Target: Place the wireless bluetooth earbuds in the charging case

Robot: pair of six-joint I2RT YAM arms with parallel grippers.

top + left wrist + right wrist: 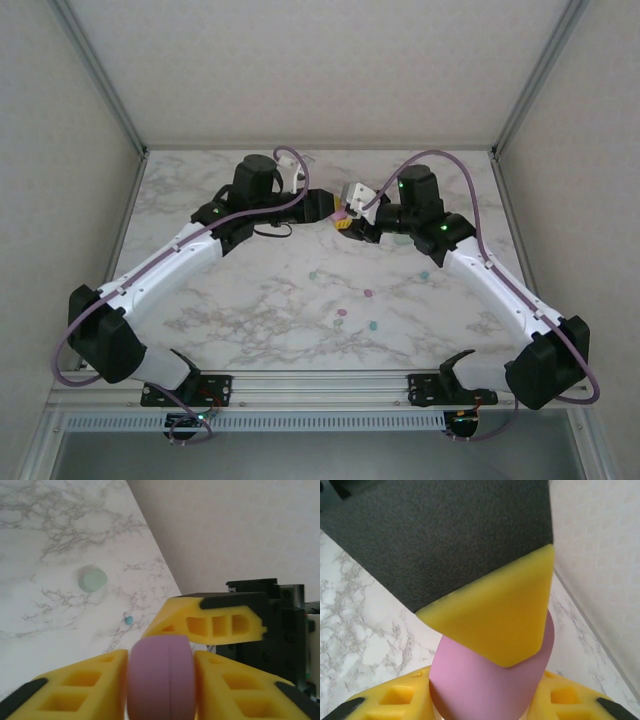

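The left fingers (115, 690) and the right fingers (415, 705) both pinch the pink case (160, 677) from opposite sides; earbuds (368, 293) lie scattered on the tabletop (250, 310) on its near side

Pink case (160, 680) in yellow fingers (75, 685); beyond it a mint case (93, 578), teal earbud (129, 620), grey-veined white surface (45, 540).
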